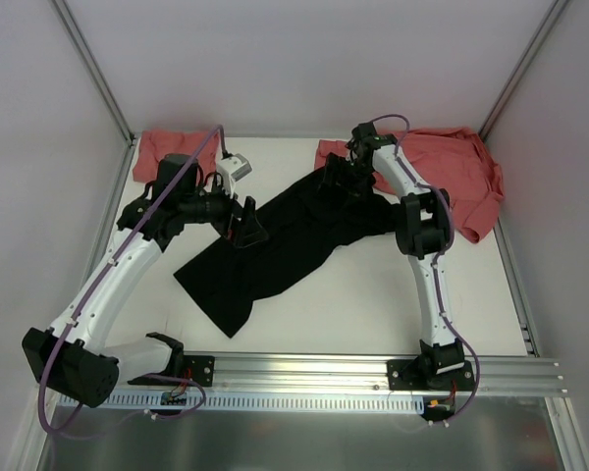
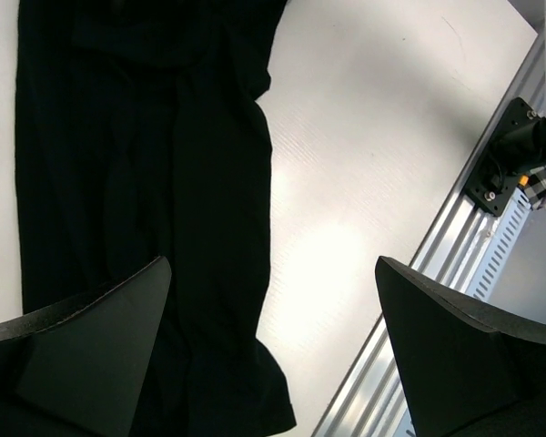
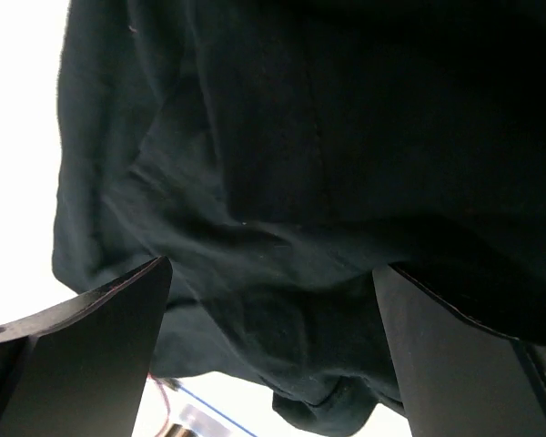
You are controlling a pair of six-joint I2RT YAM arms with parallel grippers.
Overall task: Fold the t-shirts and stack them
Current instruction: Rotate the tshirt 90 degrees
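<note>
Closest in, two black wedge-shaped fingers (image 2: 91,355) of the left gripper (image 2: 273,264), spread as wide as they go and clasping nothing. Hangs above the large black cloth t-shirt (image 2: 136,164), one finger in front of the dark fabric, the other in front of bare white table (image 2: 364,137) on the shirt's rail side. Farther out on that side, a ribbed aluminium rail (image 2: 455,264), well apart from the shirt.

Much the same at the right gripper (image 3: 271,264): dark fingers (image 3: 464,364) fully parted, nothing pinched between them, wrinkled black shirt cloth (image 3: 300,137) filling nearly all of the gap. Touching the cloth or just above it: cannot tell.

From above, large black cloth t-shirt (image 1: 275,245) drawn out as a long rumpled band, slanting from near-left to far-right. Left gripper (image 1: 245,228) poised at the band's far-left long edge, about midway along. Right gripper (image 1: 339,179) at the band's far end.

Past the black shirt, two plain salmon-red t-shirts, both crumpled and unfolded. Smaller heap (image 1: 172,149) off the black shirt's far-left side, apart from it, against the back wall. Larger heap (image 1: 461,182) off the black shirt's far-right side, with one edge just beside the black shirt's far end.

Aluminium rail (image 1: 314,368) on the black shirt's near side, clear of the cloth, with both arm bases on it.
</note>
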